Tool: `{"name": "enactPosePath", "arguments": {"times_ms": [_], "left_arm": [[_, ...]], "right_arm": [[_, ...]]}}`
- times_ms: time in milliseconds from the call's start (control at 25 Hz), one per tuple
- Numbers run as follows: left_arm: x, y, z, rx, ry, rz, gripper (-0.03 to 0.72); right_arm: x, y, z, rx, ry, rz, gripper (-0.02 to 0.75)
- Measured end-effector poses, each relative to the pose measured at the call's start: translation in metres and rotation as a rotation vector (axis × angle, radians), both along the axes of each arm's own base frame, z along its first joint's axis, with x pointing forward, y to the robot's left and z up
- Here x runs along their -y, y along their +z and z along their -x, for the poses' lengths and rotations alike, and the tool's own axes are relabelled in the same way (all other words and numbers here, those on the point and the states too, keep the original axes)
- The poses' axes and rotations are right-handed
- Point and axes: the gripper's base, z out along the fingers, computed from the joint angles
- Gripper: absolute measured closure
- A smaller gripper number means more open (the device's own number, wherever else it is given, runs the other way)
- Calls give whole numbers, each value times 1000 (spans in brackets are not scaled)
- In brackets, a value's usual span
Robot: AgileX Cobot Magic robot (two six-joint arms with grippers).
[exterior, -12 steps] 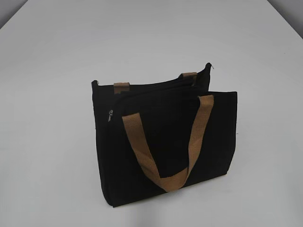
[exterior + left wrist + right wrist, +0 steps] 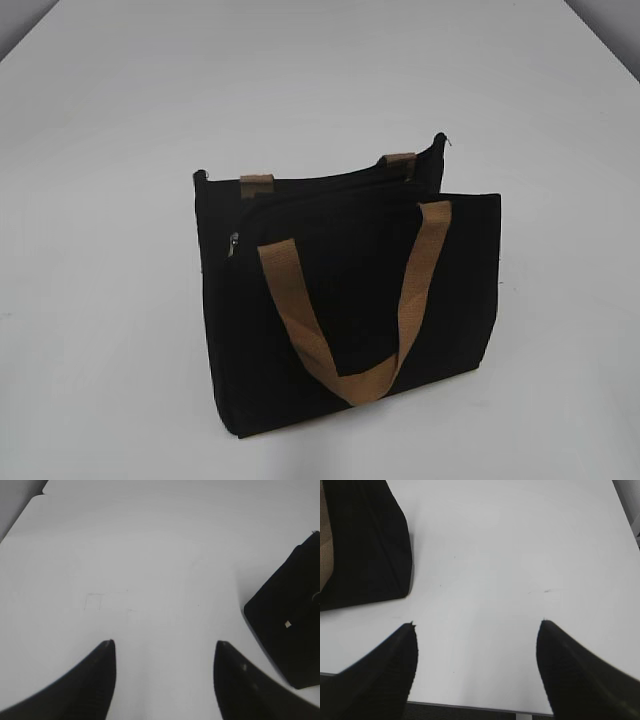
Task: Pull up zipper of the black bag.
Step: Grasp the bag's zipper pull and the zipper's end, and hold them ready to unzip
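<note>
1. Black bag (image 2: 350, 300) standing upright on the white table (image 2: 120, 120), tan handle (image 2: 350, 320) drooping down the front face.
2. Small silver zipper (image 2: 233, 244) sitting near the bag's top left corner, at the end of the track.
3. Left pincer (image 2: 162, 652) spread wide apart, clamped on nothing, just bare table between the tips. Bag corner (image 2: 287, 630) off to its right, not touching.
4. Right pincer (image 2: 477, 632) also wide apart, nothing in it. Bag (image 2: 367, 545) up and to its left, close to the left tip but clear of it.
5. Neither pincer visible from the outside camera.
</note>
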Motion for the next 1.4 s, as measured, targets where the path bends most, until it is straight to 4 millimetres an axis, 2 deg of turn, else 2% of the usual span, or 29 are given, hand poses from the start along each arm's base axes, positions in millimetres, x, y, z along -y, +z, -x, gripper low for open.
{"name": "enactPosePath", "arguments": {"times_ms": [800, 880, 1000, 1160, 1280, 1400], "left_arm": [[0, 0, 0, 1, -6, 0, 224], [0, 5, 0, 36, -14, -13, 224], [-1, 23, -3, 207, -10, -19, 224], [-1, 41, -26, 342, 4, 1, 224], [2, 43, -58, 389, 9, 81, 224], [1, 36, -96, 401, 53, 175, 224]], "right_arm": [[-1, 0, 0, 0, 3, -5, 166], [-1, 0, 0, 1, 4, -6, 166], [-1, 0, -4, -27, 4, -6, 166], [-1, 3, -17, -90, 2, -8, 166], [-1, 11, -28, -52, -1, -19, 166], [-3, 20, -40, 34, 23, -58, 166]]}}
